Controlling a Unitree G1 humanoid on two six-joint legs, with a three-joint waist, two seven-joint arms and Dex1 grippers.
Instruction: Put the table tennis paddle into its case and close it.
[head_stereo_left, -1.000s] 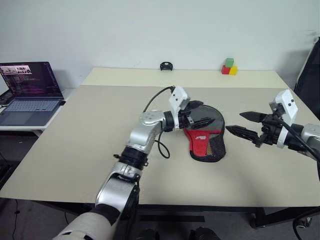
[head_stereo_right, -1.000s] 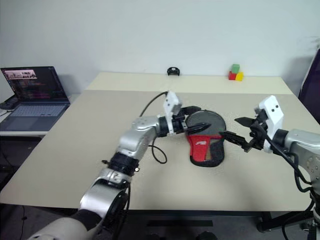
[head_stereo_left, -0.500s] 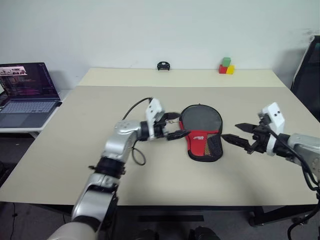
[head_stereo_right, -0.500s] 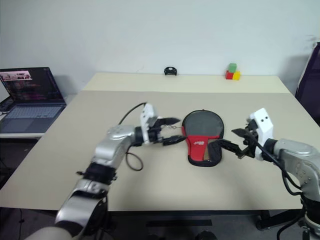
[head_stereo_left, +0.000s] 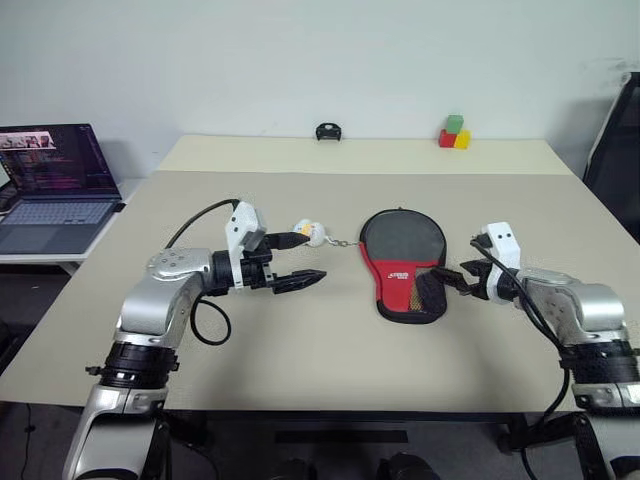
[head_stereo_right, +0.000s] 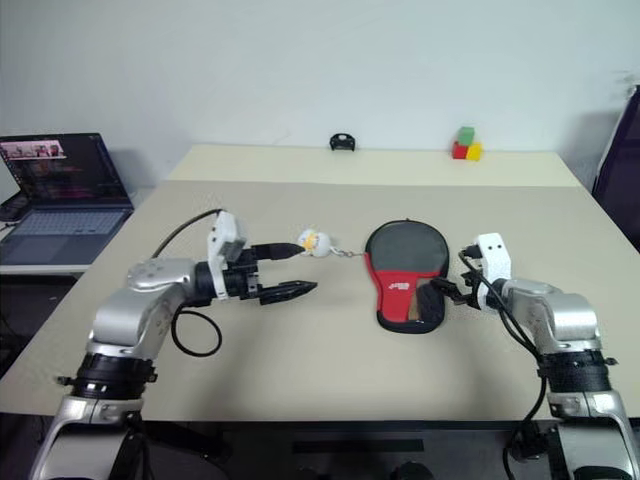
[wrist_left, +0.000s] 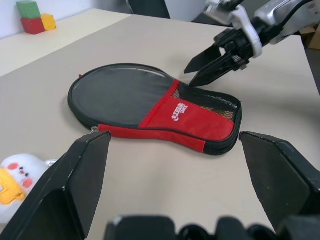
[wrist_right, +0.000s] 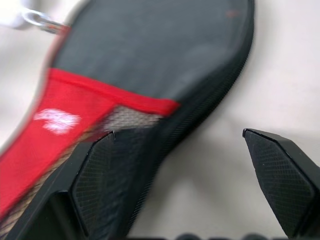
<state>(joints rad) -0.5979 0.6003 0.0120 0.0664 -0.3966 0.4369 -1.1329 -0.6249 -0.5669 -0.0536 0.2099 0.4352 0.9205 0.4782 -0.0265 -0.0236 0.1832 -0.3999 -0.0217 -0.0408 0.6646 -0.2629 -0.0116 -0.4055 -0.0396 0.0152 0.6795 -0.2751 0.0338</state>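
The case (head_stereo_left: 405, 262) lies flat in the middle of the table (head_stereo_left: 300, 340), black round end away from me, red logo panel and mesh pocket toward me. It looks zipped, with a small white plush charm (head_stereo_left: 308, 232) chained to its left edge. The table tennis paddle is hidden. My left gripper (head_stereo_left: 298, 259) hovers open well left of the case, just on my side of the charm. My right gripper (head_stereo_left: 452, 280) is open low at the case's right lower edge; in the right wrist view one of its fingers (wrist_right: 107, 180) lies over the mesh pocket, the other over bare table.
An open laptop (head_stereo_left: 55, 180) sits on a side table at the far left. Red, green and yellow blocks (head_stereo_left: 452, 133) and a small black object (head_stereo_left: 326, 131) stand at the table's far edge. A dark chair (head_stereo_left: 620, 140) is at the right.
My left gripper has drawn back to the left, away from the case, uncovering the plush charm. My right gripper has come down and in to the case's right lower edge.
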